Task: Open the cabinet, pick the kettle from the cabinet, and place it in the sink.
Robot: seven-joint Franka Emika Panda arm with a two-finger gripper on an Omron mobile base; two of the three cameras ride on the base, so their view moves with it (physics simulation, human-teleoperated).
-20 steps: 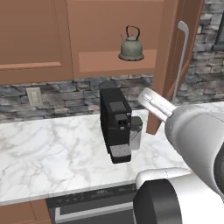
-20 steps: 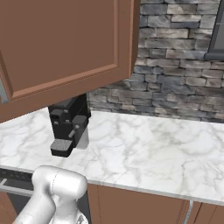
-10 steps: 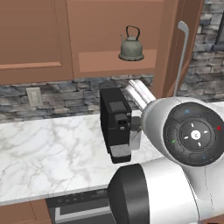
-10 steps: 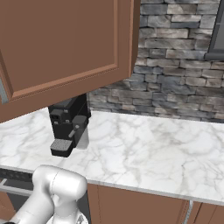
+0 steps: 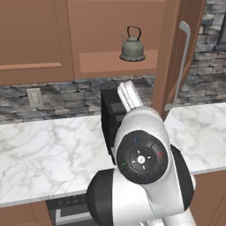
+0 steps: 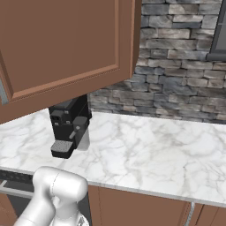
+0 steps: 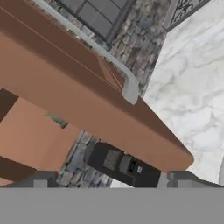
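One kettle is being shown on the open cabinet shelf, pincer is being kept spread, nothing being pinched.

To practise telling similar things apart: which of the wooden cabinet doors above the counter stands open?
The door with the long silver handle, right of the kettle, stands open, swung outward edge-on. The handle-less door at far left is shut.

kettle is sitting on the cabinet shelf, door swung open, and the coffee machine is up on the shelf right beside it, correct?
Not quite. The kettle does sit on the shelf of the cabinet with its door open, but the coffee machine is not on the shelf. It stands down on the marble counter below, against the stone wall, as the right base view shows.
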